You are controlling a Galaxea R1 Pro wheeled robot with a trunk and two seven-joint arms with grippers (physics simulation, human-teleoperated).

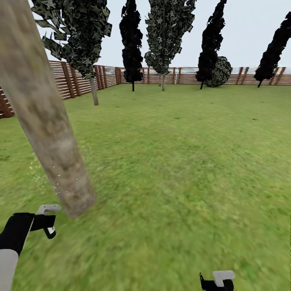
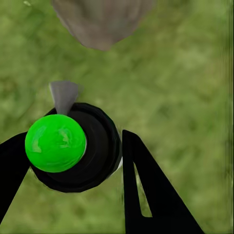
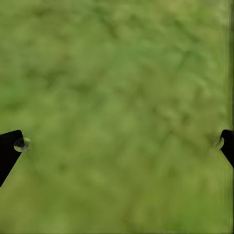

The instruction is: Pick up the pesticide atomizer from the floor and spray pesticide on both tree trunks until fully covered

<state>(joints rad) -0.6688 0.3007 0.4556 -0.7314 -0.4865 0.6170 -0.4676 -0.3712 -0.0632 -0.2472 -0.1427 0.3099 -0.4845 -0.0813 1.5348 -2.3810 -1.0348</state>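
Low at the head view's left edge, the left pincer (image 1: 47,226) is closed on the pesticide atomizer (image 1: 48,209); there, little of it shows beyond a small black-and-white bit below the pincer. In the left wrist view the black fingers (image 2: 146,190) flank its round dark body (image 2: 95,151), a bright green ball (image 2: 55,143) in front, the grey nozzle (image 2: 64,95) aimed toward the tree trunk (image 2: 100,22). The left arm (image 1: 12,242) is cut off by the frame, reaching forward. The trunk (image 1: 44,117) leans across the view, its crown unseen, faint whitish pesticide (image 1: 60,182) speckling its base. The right pincer (image 1: 216,283), mostly cropped, is spread wide and empty over the grass floor (image 3: 117,97).
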